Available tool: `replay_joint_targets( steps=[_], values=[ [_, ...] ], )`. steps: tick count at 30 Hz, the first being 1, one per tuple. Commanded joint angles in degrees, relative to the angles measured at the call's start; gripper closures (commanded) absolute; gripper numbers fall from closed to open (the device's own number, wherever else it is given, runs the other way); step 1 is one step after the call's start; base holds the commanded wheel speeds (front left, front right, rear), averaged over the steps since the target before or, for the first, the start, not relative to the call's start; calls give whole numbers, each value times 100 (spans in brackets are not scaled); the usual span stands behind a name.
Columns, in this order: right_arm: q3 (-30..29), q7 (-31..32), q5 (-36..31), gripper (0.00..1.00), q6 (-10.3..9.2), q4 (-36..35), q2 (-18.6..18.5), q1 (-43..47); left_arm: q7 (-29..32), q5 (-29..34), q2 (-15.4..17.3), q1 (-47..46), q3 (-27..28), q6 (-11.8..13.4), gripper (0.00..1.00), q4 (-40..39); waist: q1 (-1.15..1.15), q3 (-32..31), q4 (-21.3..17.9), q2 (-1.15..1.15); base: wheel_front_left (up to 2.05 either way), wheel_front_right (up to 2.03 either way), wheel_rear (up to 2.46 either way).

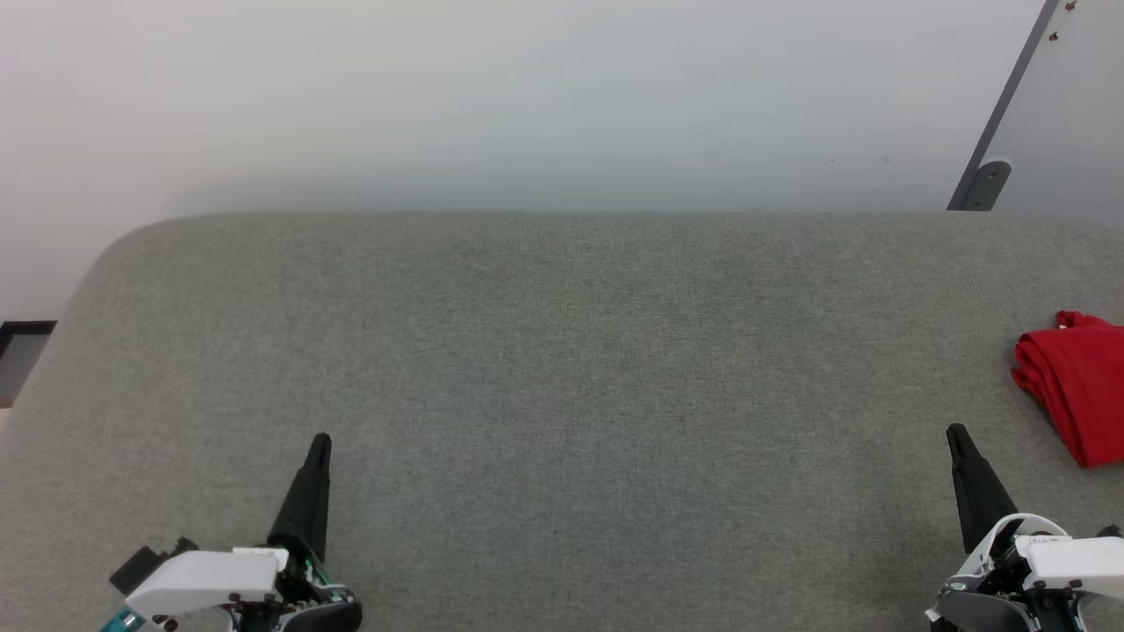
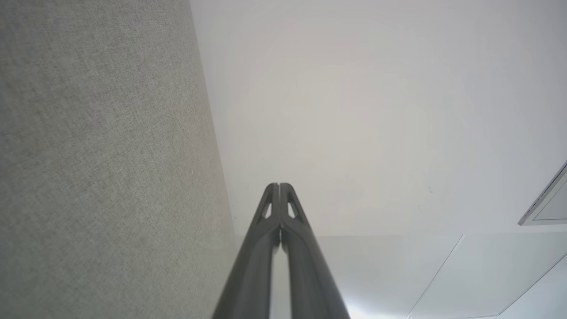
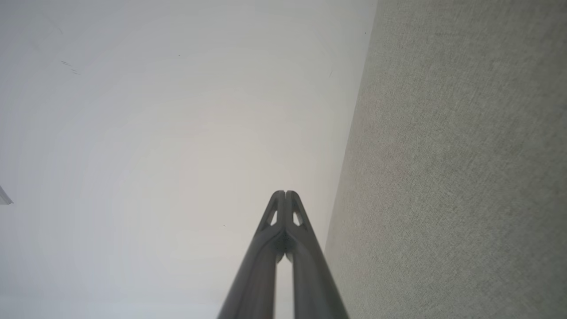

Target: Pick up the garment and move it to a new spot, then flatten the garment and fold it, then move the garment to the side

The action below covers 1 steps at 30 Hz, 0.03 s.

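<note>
The garment [image 1: 1076,395] lies folded into a red bundle at the far right edge of the head view, on the grey fabric surface [image 1: 562,369]; part of it runs out of frame. My left gripper [image 1: 320,441] is at the lower left, shut and empty, far from the garment. At the lower right my right gripper [image 1: 955,432] is shut and empty too, a short way left of and below the bundle. Both wrist views show fingertips pressed together: the left gripper [image 2: 279,185] and the right gripper [image 3: 285,193].
The grey surface has a rounded far-left corner [image 1: 132,241] and a straight far edge against a pale wall [image 1: 527,105]. A grey metal leg with a foot [image 1: 988,180] stands at the back right. A dark panel [image 1: 22,351] sits off the left edge.
</note>
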Motion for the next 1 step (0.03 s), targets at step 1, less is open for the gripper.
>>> replay_joint_targets(
  steps=[1],
  values=[
    [7, 11, 24, 100, -6, 2, 21, -17, 2, 21, -13, -61, 17, -30, 100, 7, 0, 0, 0, 0, 0, 0, 0]
  ],
)
